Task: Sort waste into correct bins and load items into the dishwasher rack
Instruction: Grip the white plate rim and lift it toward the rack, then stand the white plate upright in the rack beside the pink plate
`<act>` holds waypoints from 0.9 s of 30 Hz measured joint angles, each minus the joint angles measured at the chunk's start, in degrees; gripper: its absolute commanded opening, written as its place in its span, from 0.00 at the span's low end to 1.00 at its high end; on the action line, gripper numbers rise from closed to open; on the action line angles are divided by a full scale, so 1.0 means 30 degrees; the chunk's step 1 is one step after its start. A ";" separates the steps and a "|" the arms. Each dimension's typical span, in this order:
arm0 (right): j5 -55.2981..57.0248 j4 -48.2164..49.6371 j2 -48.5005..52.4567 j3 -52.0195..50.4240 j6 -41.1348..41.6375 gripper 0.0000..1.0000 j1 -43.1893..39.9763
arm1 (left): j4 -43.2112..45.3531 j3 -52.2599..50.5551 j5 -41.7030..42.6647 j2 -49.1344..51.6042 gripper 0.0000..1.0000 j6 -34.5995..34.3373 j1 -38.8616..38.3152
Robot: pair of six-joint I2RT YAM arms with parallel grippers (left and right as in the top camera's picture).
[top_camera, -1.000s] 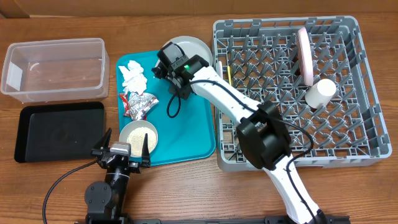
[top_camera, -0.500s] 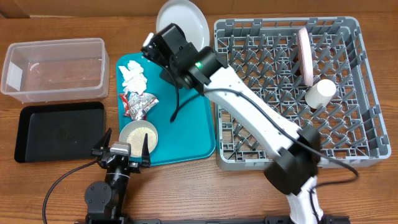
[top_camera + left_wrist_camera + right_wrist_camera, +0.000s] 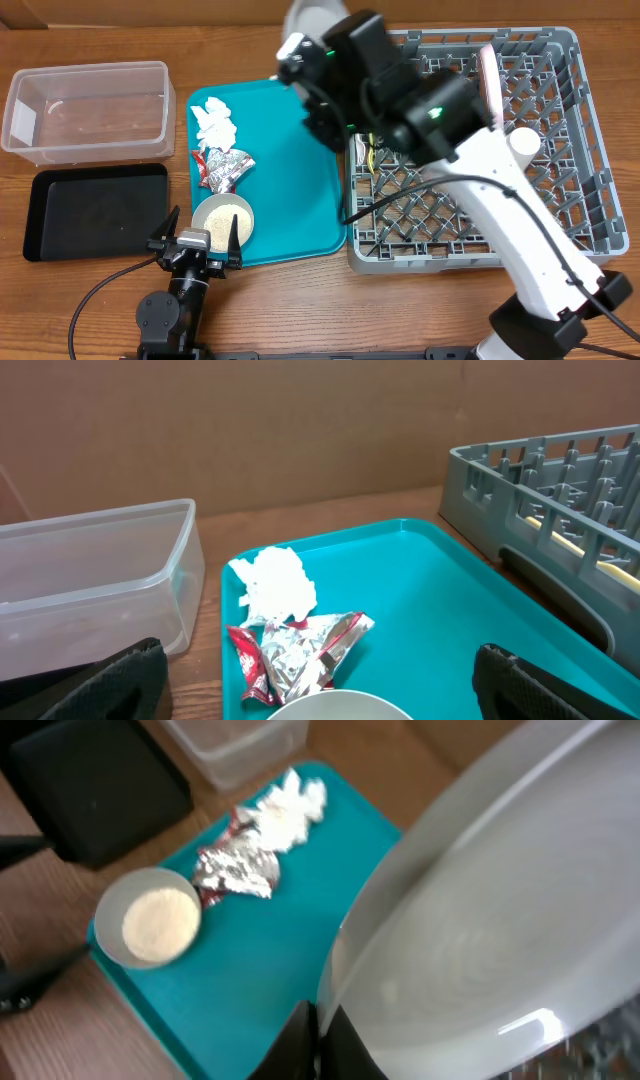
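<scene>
Your pale grey-blue plate (image 3: 315, 18) is off the table, held tilted at the far edge of the overhead view, above the gap between the teal tray (image 3: 300, 200) and the far left corner of the dishwasher rack (image 3: 560, 230). Your right gripper (image 3: 320, 1038) is clamped on its rim, and the plate fills most of the right wrist view.

In the rack you have a pink plate (image 3: 490, 85) standing on edge near the far wall, a white cup (image 3: 522, 143) lying just beside it, and a thin yellow utensil (image 3: 367, 155) by the left wall.

On the teal tray lie the crumpled napkin (image 3: 213, 120), the foil wrapper (image 3: 222, 167) touching it, and a small white bowl (image 3: 223, 215) holding rice-like grains.

Your left gripper (image 3: 203, 220) sits low at the tray's near edge, fingers spread wide and holding nothing.

Left of the tray are the clear tub (image 3: 88, 108) and, nearer you, the black tray (image 3: 95, 210). All of this rests on a wooden table (image 3: 60, 300); a plain brown wall (image 3: 300, 430) stands behind it.
</scene>
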 measured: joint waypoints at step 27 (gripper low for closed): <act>-1.0156 -0.2463 0.0597 -0.5792 -0.9406 0.04 -1.3078 | 0.0000 0.0000 -0.0007 0.0000 1.00 0.0000 0.0000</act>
